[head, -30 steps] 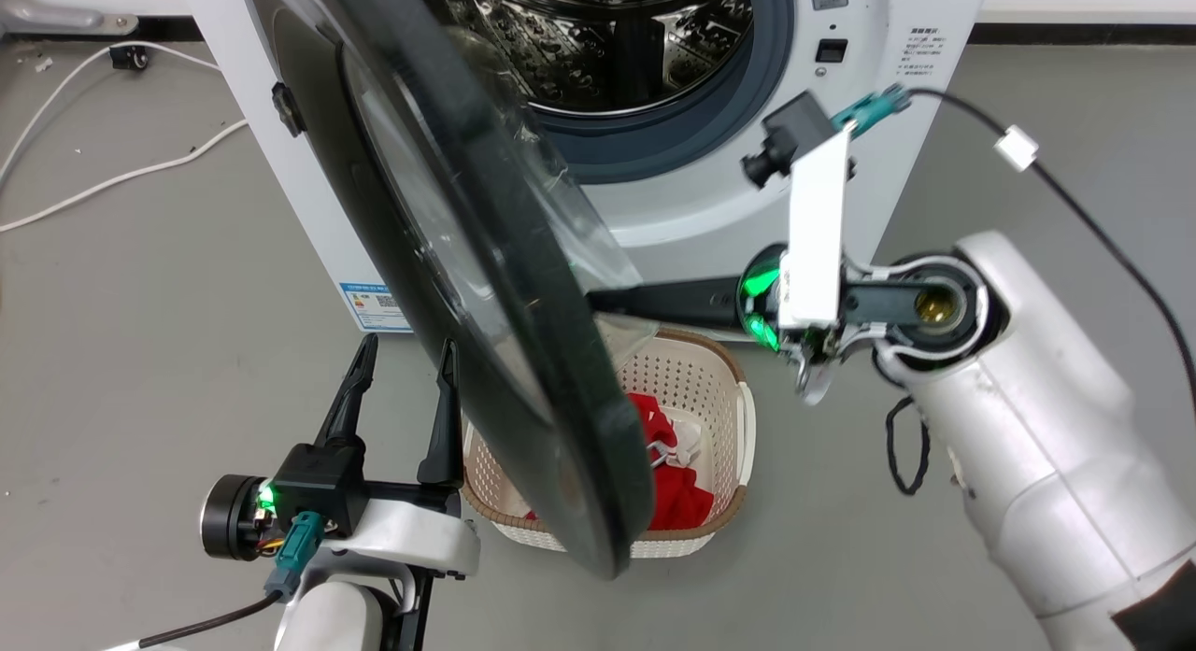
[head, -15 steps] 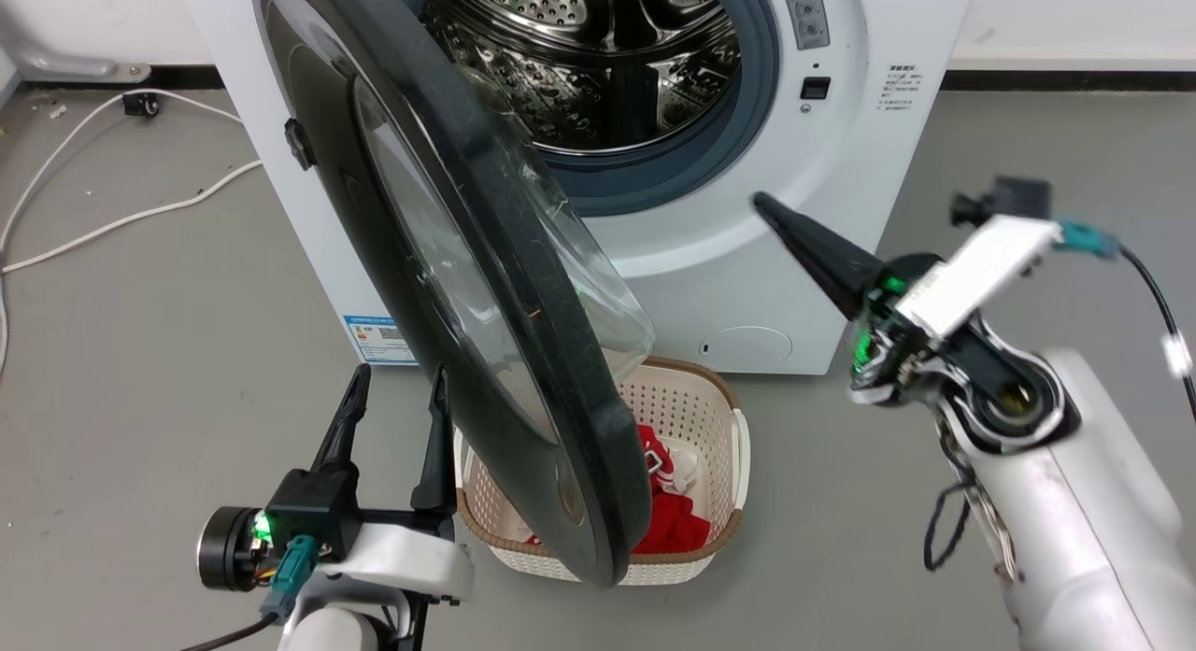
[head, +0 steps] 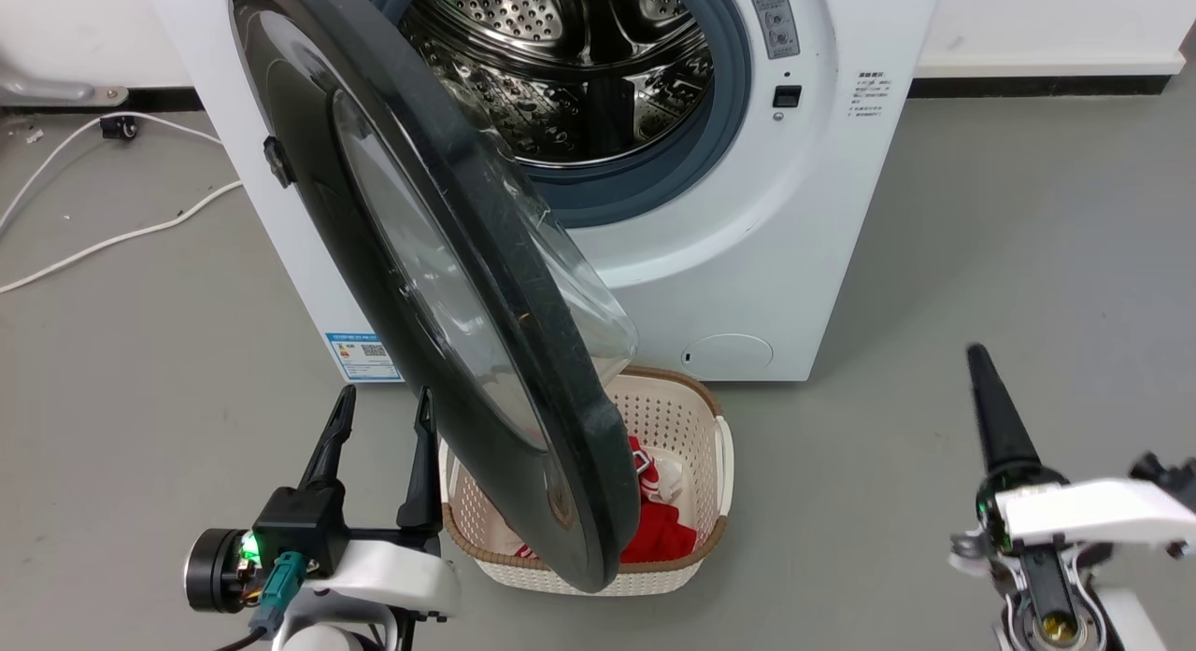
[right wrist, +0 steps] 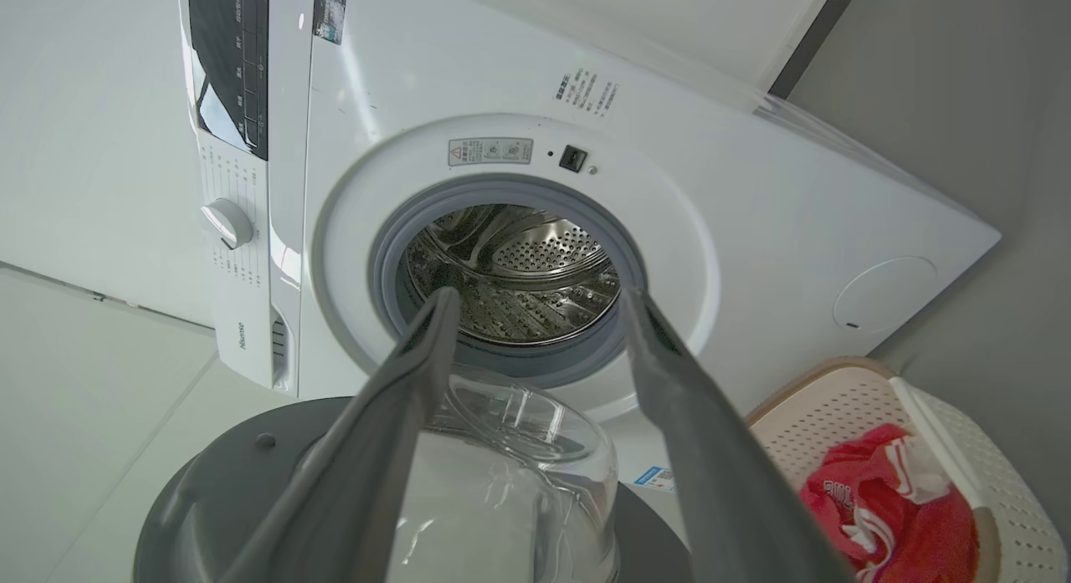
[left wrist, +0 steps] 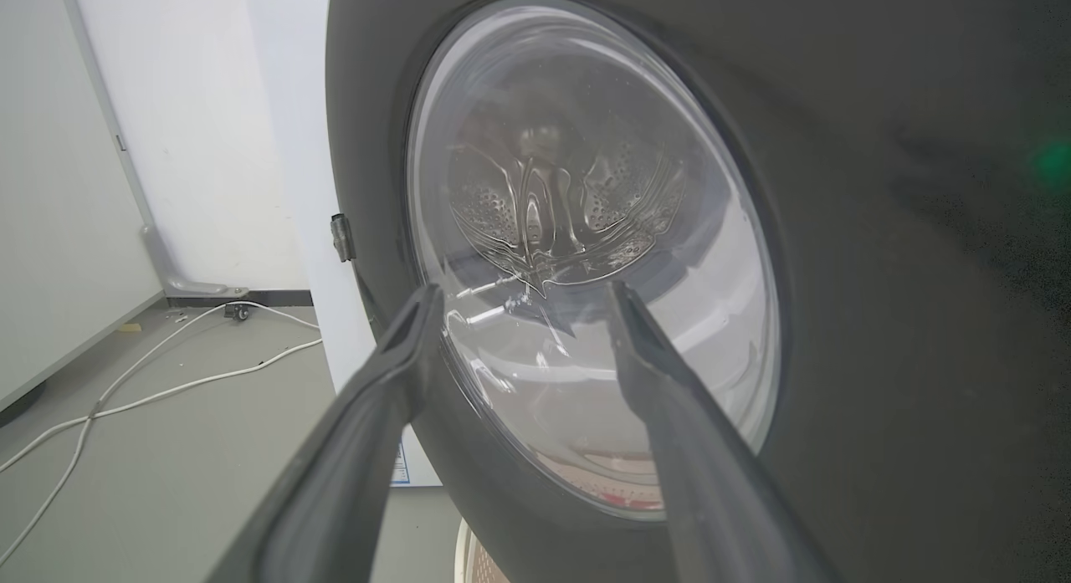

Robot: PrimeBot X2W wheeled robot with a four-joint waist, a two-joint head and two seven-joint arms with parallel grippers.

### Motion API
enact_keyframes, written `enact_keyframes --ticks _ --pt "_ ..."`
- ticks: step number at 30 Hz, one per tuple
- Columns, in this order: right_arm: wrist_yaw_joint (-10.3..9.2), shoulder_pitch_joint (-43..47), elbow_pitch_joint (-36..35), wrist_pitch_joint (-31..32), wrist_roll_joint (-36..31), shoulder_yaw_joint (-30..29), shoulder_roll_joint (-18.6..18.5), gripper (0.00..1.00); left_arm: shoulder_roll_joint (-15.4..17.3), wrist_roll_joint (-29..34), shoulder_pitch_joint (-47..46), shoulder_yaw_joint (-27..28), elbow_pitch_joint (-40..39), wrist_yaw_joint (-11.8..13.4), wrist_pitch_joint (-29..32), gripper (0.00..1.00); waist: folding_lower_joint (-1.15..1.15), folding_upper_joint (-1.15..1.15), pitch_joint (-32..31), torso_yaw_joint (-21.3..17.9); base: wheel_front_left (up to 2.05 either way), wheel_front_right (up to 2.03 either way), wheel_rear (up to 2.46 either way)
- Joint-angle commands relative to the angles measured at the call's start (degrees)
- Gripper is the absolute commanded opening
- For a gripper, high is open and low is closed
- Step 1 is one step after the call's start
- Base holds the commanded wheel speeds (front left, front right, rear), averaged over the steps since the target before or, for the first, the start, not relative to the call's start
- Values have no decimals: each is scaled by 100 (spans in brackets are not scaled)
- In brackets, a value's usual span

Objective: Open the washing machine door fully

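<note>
The right hand point(right wrist: 537, 297) has pulled back (fingers wide); the door point(head: 439, 287) stands only half open, beside the wide left hand point(head: 385, 391).

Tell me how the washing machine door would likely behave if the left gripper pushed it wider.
The washing machine door looks like a rigid disc, so it would probably swing as one piece, not flex. Its glossy black face may let the left gripper slide. The bulging glass window seems the most fragile spot to press.
</note>
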Motion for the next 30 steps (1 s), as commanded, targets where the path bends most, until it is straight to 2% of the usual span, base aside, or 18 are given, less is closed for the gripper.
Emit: enact_keyframes --ticks 1,4,8,11,15,17,22,30 --pt "0 177 -31 -237 -268 -58 -15 100 1 40 61 34 12 -7 -14 100 1 0 -32 -6 0 0 0" --pt "0 419 -82 -686 -1205 -183 -103 100 1 45 91 65 13 -6 -14 100 1 0 -66 -27 0 0 0" --pt "0 582 -377 -874 -2991 -658 -9 100 1 48 101 103 -3 10 -14 100 1 0 -74 -64 0 0 0" --pt "-1 666 -998 -883 -4891 -1090 129 100 0 50 81 115 -20 14 -15 100 1 0 -61 -70 0 0 0" --pt "-1 881 -1773 -880 -6652 -1209 379 100 2 56 33 129 -40 13 -14 100 1 0 -34 -46 0 0 0" --pt "-2 1004 -1989 -880 -7235 -1143 453 100 1 50 14 140 -52 19 -15 100 1 0 -10 -49 0 0 0" --pt "-2 1252 -2170 -881 -8040 -986 518 100 0 74 -22 124 -19 -20 -14 100 1 0 -23 -45 0 0 0" --pt "-2 1479 -1631 -882 -7669 -928 523 100 1 93 -19 114 3 -41 -14 100 1 0 -76 -33 0 0 0"
